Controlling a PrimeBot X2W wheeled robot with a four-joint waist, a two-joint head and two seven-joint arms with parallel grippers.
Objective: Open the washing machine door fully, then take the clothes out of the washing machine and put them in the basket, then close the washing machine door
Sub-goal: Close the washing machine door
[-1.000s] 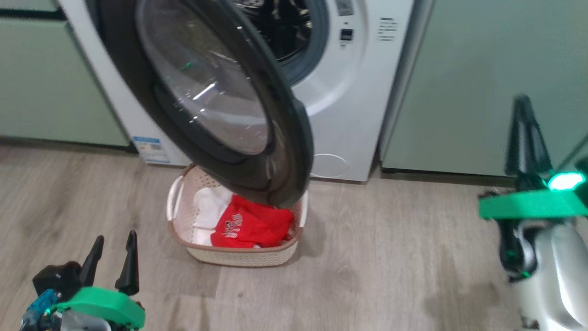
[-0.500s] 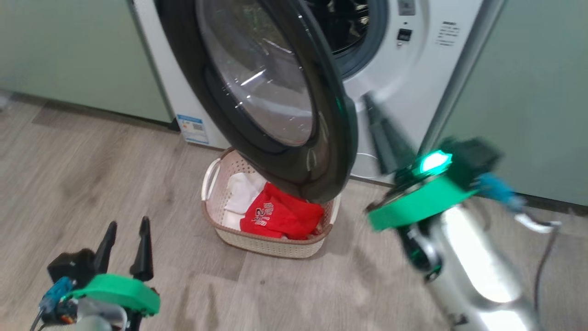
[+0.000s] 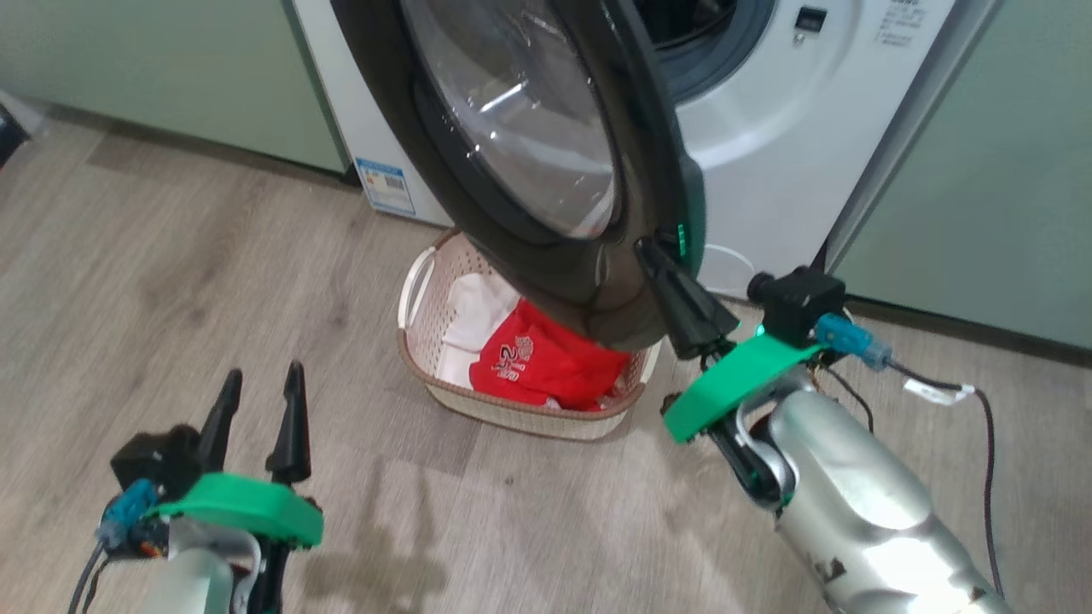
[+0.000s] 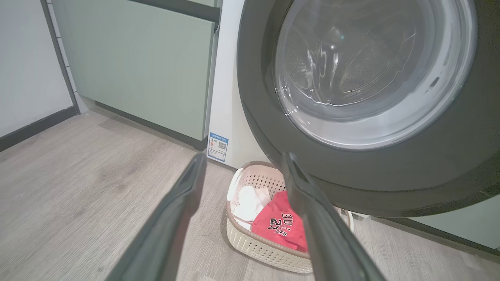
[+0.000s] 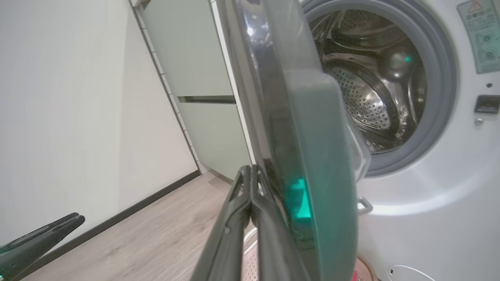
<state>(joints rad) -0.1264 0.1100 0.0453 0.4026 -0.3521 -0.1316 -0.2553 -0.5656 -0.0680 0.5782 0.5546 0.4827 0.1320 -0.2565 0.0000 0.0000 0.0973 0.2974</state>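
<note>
My right gripper (image 3: 652, 251), pressed together, sits beside the stiff, slick rim of the glossy black round washing machine door (image 3: 529, 136); I'd push there. Left gripper (image 3: 264, 373) spread.

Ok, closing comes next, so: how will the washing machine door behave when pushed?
Likely rigid: the washing machine door has a thick black rim. Standing open, it should swing, not slide. The glossy rim looks slippery, so the shut right hand may skid.

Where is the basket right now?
In the head view the basket sits on the wood floor near centre, before the washing machine and partly beneath the open washing machine door, with the clothes inside.
</note>
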